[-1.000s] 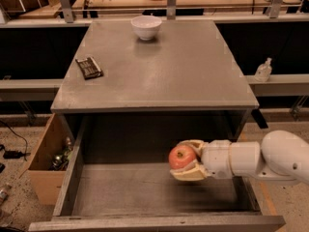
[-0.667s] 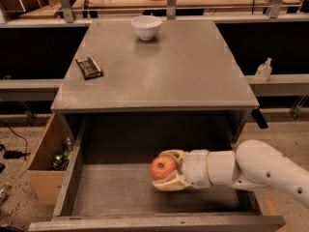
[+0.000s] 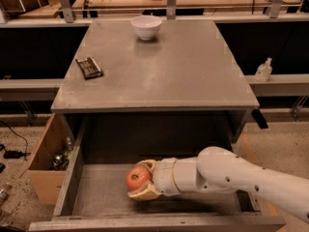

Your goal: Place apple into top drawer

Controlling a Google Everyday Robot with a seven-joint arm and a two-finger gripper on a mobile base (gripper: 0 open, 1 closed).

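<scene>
Since the earlier frame, the gripper [image 3: 137, 180] and the apple [image 3: 138, 178] have travelled further left inside the top drawer [image 3: 101, 193] and nearer its front wall, with the white arm [image 3: 231, 175] reaching in from the drawer's right side. The gripper's 2 tan fingers [image 3: 145, 194] are closed around the apple, 1 above it and 1 below it, gripping it firmly. The apple is within the drawer, left of its middle, low over the flat grey bottom; whether it touches the bottom cannot be told.

The drawer is pulled fully out, and the arm crosses over its right half, hiding part of the bottom there. Above and behind the drawer is the grey cabinet top [image 3: 183, 71]. On it, a white bowl [image 3: 146, 26] sits at the edge farthest from the drawer, and a dark snack packet [image 3: 89, 67] lies over the drawer's left side. Just left of the drawer, on the floor, is an open cardboard box [image 3: 44, 175] with small items inside. Well to the drawer's right, beyond the cabinet, a clear pump bottle [image 3: 263, 70] stands on a ledge.
</scene>
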